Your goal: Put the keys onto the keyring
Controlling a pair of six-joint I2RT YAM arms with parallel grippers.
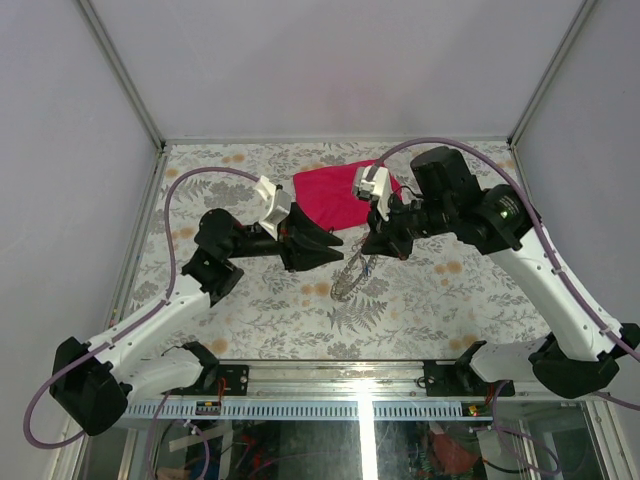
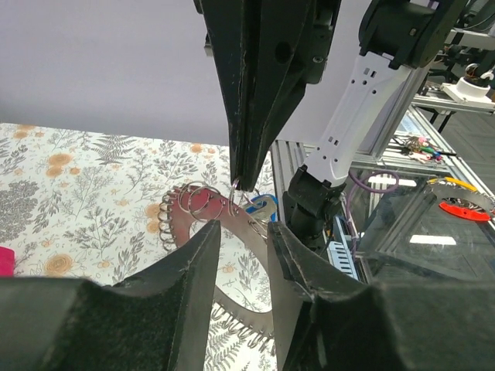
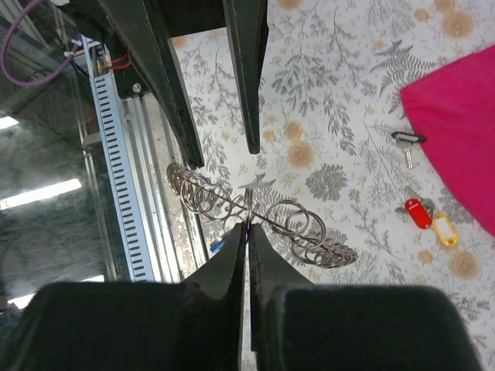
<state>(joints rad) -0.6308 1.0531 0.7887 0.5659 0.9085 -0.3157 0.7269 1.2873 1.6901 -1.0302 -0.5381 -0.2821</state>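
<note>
The keyring (image 1: 350, 278), a large flat silver ring strung with several small wire rings, hangs over the middle of the table. My right gripper (image 1: 377, 243) is shut on its upper edge; the right wrist view shows the keyring (image 3: 298, 222) edge-on just past the closed fingertips of the right gripper (image 3: 247, 228). A blue-tagged key (image 2: 263, 207) hangs from it. My left gripper (image 2: 244, 232) is open, its jaws still short of the keyring, with nothing between them. Three loose keys lie on the table: black-headed (image 3: 407, 143), red-tagged (image 3: 418, 212), yellow-tagged (image 3: 445, 229).
A pink cloth (image 1: 335, 195) lies on the floral table top (image 1: 420, 290) behind both grippers, with the loose keys beside its edge. The metal rail (image 1: 330, 375) of the table's near edge runs well in front of the hanging ring.
</note>
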